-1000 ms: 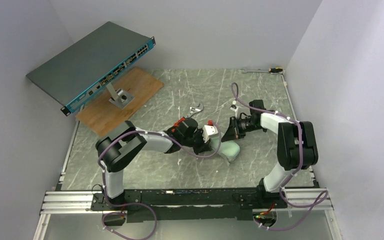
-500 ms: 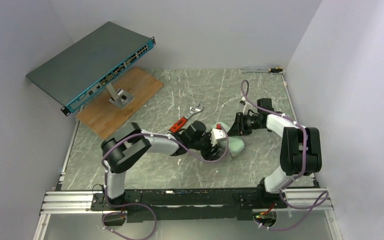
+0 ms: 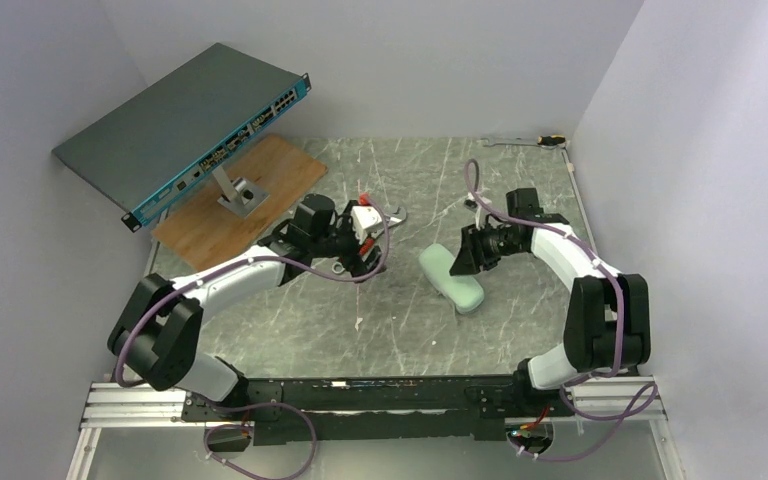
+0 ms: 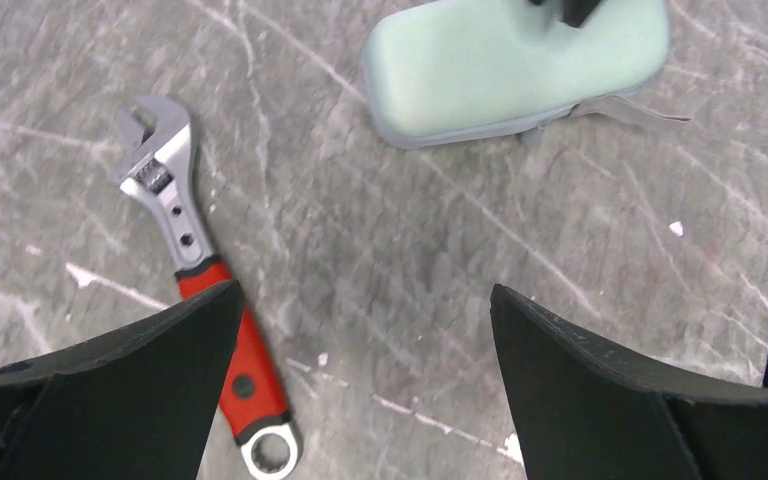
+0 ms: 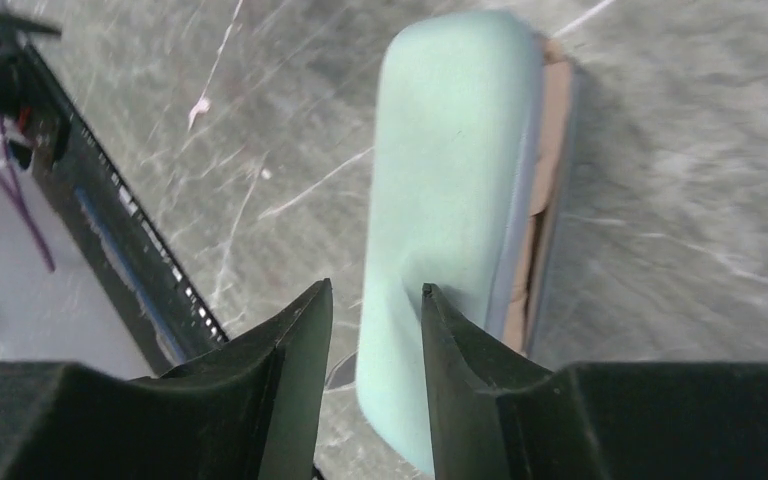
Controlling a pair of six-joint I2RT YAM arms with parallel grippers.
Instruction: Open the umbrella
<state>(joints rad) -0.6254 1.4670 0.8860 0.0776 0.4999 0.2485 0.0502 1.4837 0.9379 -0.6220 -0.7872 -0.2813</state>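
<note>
Top external: a pale mint-green oblong case (image 3: 460, 288) lies flat on the grey marbled table (image 3: 310, 320), its long axis running far-left to near-right. The right gripper (image 3: 462, 262) is over the case's middle. The left gripper (image 3: 370, 252) is well apart to the left.

Left wrist: fingers spread wide and empty above a red-handled adjustable wrench (image 4: 185, 240).

Right wrist: fingers nearly together, above the case. A tan strip (image 5: 552, 150) lines one case edge; I cannot tell whether it is the umbrella.

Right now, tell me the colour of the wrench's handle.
Red; the wrench shows best in the left wrist view.
</note>
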